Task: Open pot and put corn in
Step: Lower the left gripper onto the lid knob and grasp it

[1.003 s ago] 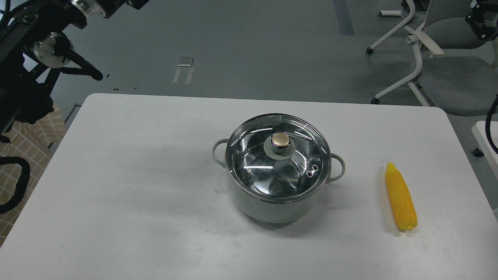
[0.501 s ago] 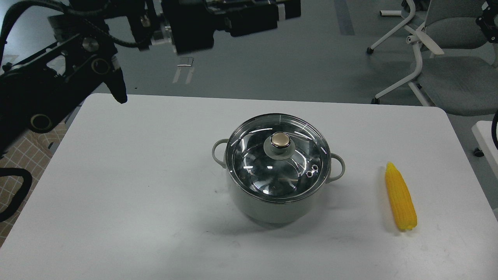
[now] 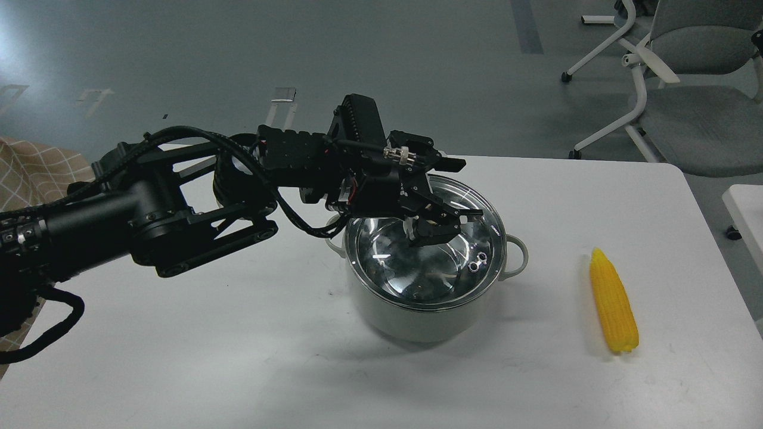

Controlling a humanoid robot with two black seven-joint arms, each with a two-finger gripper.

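The pale grey-green pot [image 3: 417, 319] stands in the middle of the white table [image 3: 226, 345] with its glass lid [image 3: 399, 268] on it. My left gripper [image 3: 440, 225] reaches in from the left and hovers right over the middle of the lid, covering the gold knob. Its two dark fingers look spread, one on each side of where the knob sits, and the lid still rests on the rim. The yellow corn [image 3: 613, 307] lies on the table to the right of the pot, pointed end away from me. My right gripper is out of view.
My left arm [image 3: 179, 208] stretches over the table's left half. Office chairs [image 3: 685, 89] stand on the floor beyond the far right corner. A checked cloth [image 3: 36, 173] shows at the left edge.
My left arm has swung down from the upper left and reached across to the pot. Its gripper now sits over the lid's knob. The pot, lid and corn have not moved.
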